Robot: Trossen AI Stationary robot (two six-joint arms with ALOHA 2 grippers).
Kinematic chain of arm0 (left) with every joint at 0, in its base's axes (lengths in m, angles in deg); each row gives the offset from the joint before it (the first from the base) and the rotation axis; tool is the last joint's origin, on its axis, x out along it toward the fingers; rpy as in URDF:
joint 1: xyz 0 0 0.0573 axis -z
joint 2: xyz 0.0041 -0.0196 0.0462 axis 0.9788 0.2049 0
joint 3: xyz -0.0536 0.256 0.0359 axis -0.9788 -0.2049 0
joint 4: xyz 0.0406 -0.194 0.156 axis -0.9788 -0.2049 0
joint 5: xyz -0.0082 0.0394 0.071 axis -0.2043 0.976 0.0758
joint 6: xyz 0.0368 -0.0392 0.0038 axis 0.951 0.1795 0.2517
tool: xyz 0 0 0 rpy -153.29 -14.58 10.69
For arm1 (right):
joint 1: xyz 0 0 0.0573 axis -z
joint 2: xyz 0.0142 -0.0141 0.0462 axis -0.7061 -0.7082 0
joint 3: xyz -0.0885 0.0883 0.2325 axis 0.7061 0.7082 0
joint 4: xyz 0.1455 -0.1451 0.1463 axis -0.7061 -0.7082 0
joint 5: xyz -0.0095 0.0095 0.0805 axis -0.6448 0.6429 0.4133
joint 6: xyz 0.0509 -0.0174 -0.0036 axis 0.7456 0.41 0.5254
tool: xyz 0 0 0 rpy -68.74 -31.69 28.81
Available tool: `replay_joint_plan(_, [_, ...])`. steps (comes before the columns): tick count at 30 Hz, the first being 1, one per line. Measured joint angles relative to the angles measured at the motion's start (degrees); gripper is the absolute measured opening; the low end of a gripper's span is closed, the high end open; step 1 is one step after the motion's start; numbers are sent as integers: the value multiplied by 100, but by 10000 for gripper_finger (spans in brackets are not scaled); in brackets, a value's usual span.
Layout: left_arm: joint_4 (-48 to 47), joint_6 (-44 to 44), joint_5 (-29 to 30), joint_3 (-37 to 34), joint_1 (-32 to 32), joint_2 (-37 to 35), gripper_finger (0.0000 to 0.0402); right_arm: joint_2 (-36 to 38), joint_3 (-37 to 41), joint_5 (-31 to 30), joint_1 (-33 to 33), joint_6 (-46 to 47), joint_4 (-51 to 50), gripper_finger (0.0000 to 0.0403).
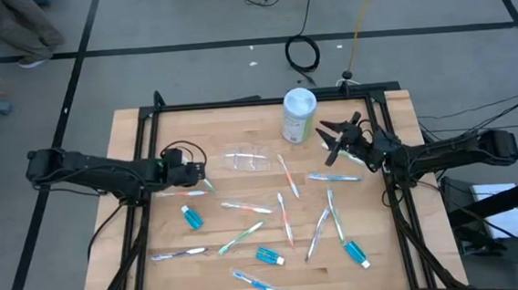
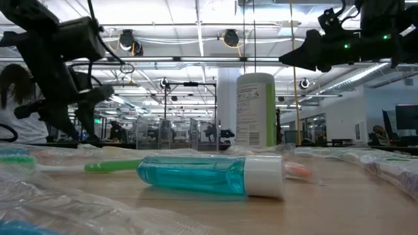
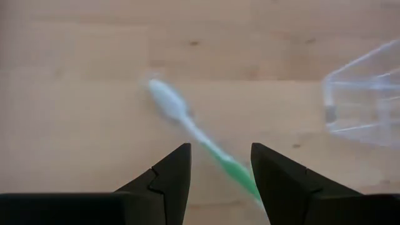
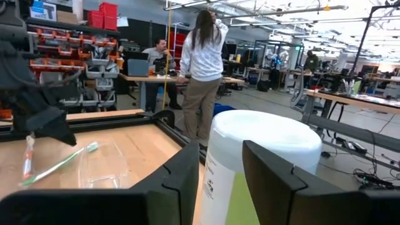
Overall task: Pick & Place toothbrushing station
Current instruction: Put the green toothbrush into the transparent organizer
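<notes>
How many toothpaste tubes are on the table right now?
3. One tube lies on the left side below the left arm, one near the front middle, and one at the front right. None looks hidden in the high view.

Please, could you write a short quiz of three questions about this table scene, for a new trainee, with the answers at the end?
1. True or false: the clear plastic cup is standing upright.
2. Which object does the right hand face most closely? A) the white-and-green canister B) a blue toothpaste tube C) the cup
3. Fill the gap: in the left wrist view, the left hand is open above a toothbrush whose handle is ____.

Key: 1. False; it lies on its side on the wooden table. 2. A. 3. Green.
</notes>
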Motion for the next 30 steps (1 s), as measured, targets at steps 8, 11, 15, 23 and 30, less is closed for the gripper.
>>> replay_joint_plan(8, [354, -51, -4, -30, -335, 518, 170, 0, -3, 2, 2, 172, -2, 114])
replay_joint_plan(11, [646, 135, 10, -30, -480, 654, 170, 0, -4, 2, 2, 175, -2, 114])
replay_joint_plan(15, [799, 290, -377, -30, -722, 860, 170, 0, -4, 2, 2, 177, -2, 114])
replay_joint_plan(23, [892, 531, -544, -6, -1084, 1289, 170, 0, -4, 2, 2, 170, -3, 114])
replay_joint_plan(30, [913, 727, -434, -24, -1094, 1303, 108, 0, -4, -4, 2, 159, -2, 114])
